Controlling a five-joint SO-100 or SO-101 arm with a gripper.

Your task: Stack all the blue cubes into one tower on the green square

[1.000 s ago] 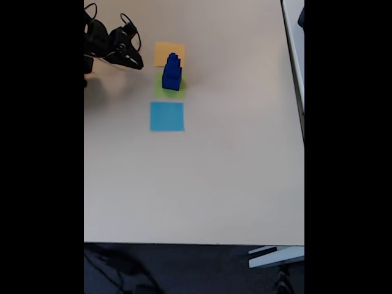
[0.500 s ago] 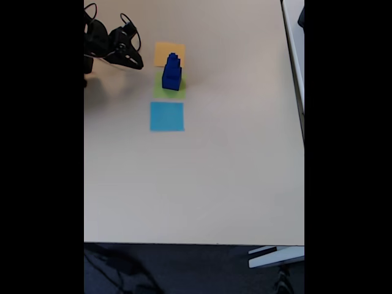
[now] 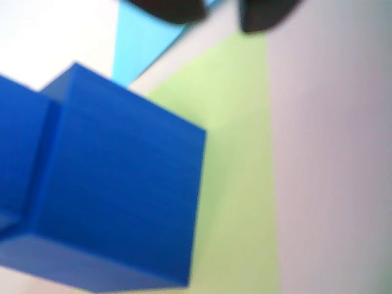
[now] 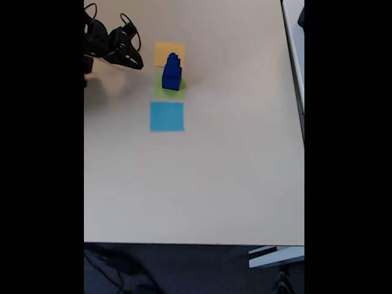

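Gripper – beside the tower, nothing between its tips; whether parted or closed cannot be told | blue cubes – stacked on green square, just right of gripper in fixed view | risk – a sideways swing could topple the tower

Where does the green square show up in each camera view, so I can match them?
Wrist view: green square runs down the centre, beneath the large blue cube.
Fixed view: green square upper left of centre, under the cube tower.
Shared landmark: the light-blue square beside it.
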